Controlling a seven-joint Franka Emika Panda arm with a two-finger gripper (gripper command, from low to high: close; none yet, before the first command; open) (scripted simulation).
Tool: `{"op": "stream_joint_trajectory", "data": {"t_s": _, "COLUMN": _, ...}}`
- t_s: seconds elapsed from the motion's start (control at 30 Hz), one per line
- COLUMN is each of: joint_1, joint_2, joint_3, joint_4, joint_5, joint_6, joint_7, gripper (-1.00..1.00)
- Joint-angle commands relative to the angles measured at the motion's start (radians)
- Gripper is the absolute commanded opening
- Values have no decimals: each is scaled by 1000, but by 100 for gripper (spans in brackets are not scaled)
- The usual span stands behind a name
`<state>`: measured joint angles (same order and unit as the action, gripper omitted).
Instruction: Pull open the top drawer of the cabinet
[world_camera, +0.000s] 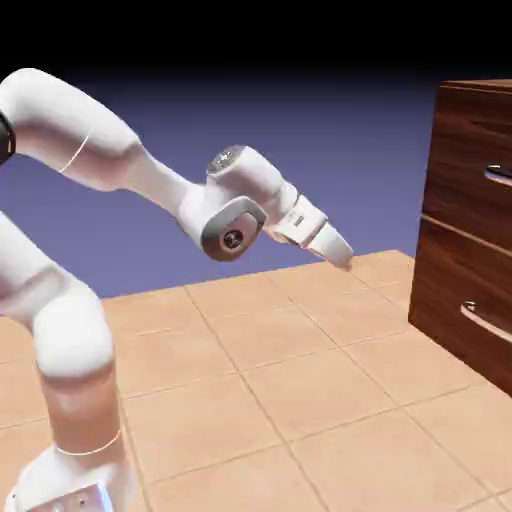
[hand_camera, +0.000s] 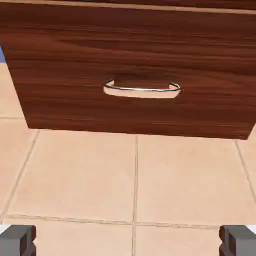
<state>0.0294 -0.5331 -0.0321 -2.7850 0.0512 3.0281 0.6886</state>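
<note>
The cabinet (world_camera: 462, 240) of dark reddish wood stands at the right edge of the exterior view. Its top drawer (world_camera: 470, 150) lies flush with the front, its silver bar handle (world_camera: 498, 176) partly cut off by the frame edge. My gripper (world_camera: 340, 255) hangs in the air left of the cabinet, well apart from it and angled down toward it. In the hand view the grey fingertips (hand_camera: 17, 240) sit wide apart at the bottom corners, so my gripper (hand_camera: 128, 242) is open and empty. That view is aimed at the lower drawer (hand_camera: 135, 60) and its handle (hand_camera: 142, 89).
The lower drawer front (world_camera: 455, 300) carries a like silver handle (world_camera: 485, 320). Tan floor tiles (world_camera: 300, 400) stretch between the arm's base and the cabinet. The white arm rises from the lower left of the exterior view.
</note>
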Motion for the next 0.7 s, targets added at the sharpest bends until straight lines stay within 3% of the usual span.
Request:
{"op": "stream_joint_trajectory", "data": {"t_s": 0.0, "joint_1": 14, "joint_2": 31, "joint_3": -27, "joint_4": 21, "joint_5": 43, "joint_6": -7, "joint_7": -44, "gripper": 100}}
{"op": "stream_joint_trajectory", "data": {"t_s": 0.67, "joint_1": 303, "joint_2": 642, "joint_3": -559, "joint_4": 434, "joint_5": 892, "joint_6": -155, "joint_7": -913, "gripper": 100}}
